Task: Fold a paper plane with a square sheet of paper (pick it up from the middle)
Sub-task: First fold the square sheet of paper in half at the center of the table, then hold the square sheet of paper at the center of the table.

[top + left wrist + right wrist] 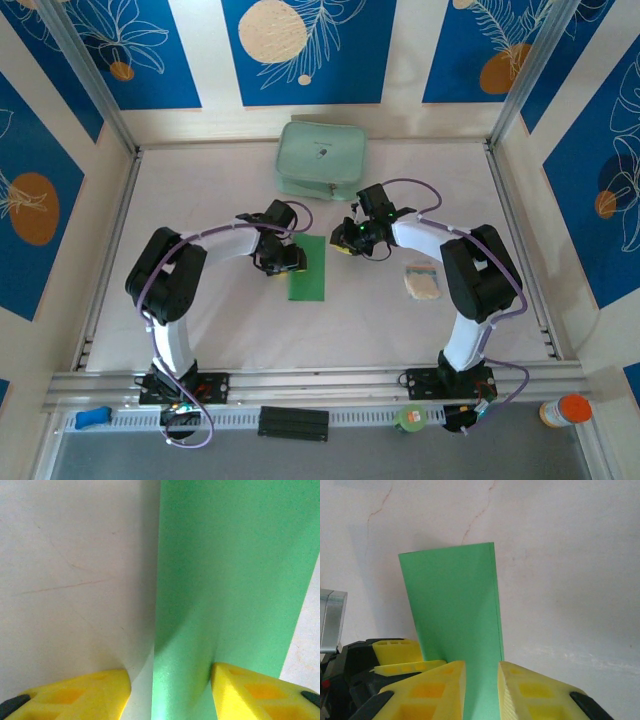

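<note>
You have bare table (230, 330) across the lower middle of the top view, ahead of the two arm bases, and more at the far left and upper right. The zip pouch (321, 158) blocks the upper middle, close to the back wall (400, 118). A small pale bundle (423, 282) lies at the right, just beside the right arm (478, 272). The centre is tight: the left gripper (288, 262) and right gripper (345, 238) crowd the green paper (308, 268), leaving a narrow lane between them.
</note>
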### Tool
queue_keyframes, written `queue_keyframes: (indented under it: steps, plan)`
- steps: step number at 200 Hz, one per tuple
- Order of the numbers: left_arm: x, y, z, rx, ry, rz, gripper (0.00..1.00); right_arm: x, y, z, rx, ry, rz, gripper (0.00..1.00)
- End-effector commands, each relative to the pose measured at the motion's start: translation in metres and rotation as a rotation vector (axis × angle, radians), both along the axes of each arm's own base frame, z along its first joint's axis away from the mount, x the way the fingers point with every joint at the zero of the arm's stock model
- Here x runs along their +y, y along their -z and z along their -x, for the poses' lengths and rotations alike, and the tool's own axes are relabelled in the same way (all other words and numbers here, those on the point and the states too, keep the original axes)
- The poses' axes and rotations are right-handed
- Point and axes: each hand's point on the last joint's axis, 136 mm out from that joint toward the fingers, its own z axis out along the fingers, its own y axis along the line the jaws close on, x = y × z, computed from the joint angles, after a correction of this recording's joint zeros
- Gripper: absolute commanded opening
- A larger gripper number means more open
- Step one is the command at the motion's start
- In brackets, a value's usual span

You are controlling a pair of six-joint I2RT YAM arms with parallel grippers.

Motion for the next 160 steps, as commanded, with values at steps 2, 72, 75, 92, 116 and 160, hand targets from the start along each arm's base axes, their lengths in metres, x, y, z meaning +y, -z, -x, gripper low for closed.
queue_keyframes:
  steps: [2,72,75,92,116,160]
  plan:
    - [0.016,0.049,0.03,0.125,0.034,-0.113,0.54,0.002,0.01,0.007,0.039,-0.008,0.01,0.23]
    - [0.019,0.056,0.035,0.145,0.017,-0.14,0.54,0.022,0.016,0.017,0.06,-0.07,-0.015,0.2]
    - [0.019,0.056,0.035,0.147,0.018,-0.139,0.54,0.023,0.016,0.017,0.062,-0.072,-0.017,0.2]
    - [0.018,0.058,0.035,0.149,0.018,-0.138,0.54,0.032,0.018,0.021,0.072,-0.096,-0.027,0.19]
    - [0.018,0.059,0.036,0.153,0.019,-0.141,0.54,0.04,0.023,0.025,0.088,-0.12,-0.038,0.15]
    - [0.018,0.057,0.036,0.155,0.025,-0.142,0.54,0.046,0.036,0.029,0.13,-0.136,-0.049,0.12]
